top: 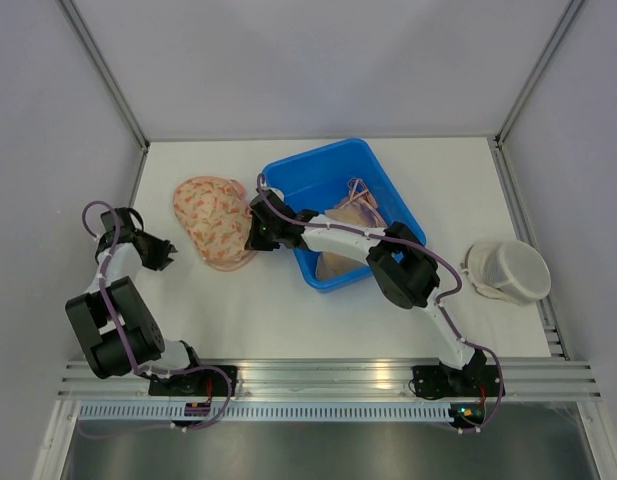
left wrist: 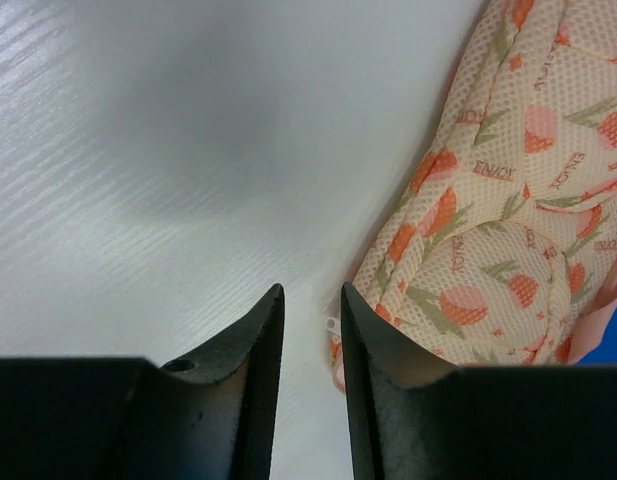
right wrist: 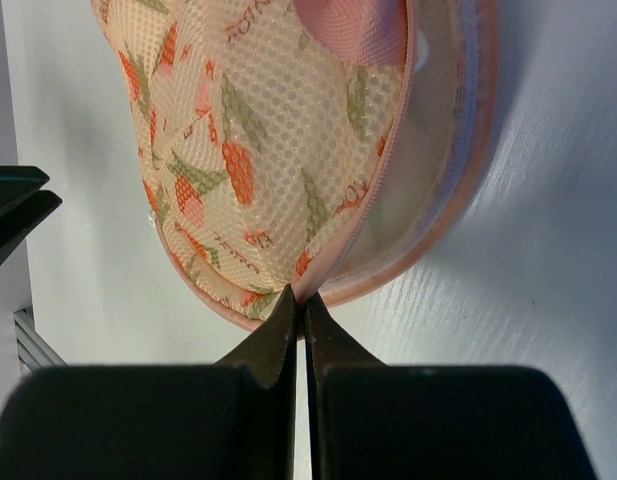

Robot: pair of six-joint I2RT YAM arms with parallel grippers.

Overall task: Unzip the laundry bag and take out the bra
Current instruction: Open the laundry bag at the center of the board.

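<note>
The laundry bag (top: 214,220) is a peach mesh pouch with an orange fruit print, lying on the white table left of the blue bin. My right gripper (top: 251,233) is at its right edge, shut (right wrist: 300,296) on the pink zipper seam of the laundry bag (right wrist: 248,140). The seam gapes there, and a pink fabric tab of the bag (right wrist: 353,25) shows on top of the mesh. My left gripper (top: 171,253) hovers just left of the bag, jaws (left wrist: 313,288) slightly open and empty. In the left wrist view the bag (left wrist: 508,200) lies to the right, and a small white zipper ring (left wrist: 333,324) sits beside the right finger.
A blue bin (top: 318,158) behind the right arm holds beige and pink garments (top: 340,215). A white mesh pouch (top: 508,270) lies at the table's right edge. Grey walls and metal frame posts surround the table.
</note>
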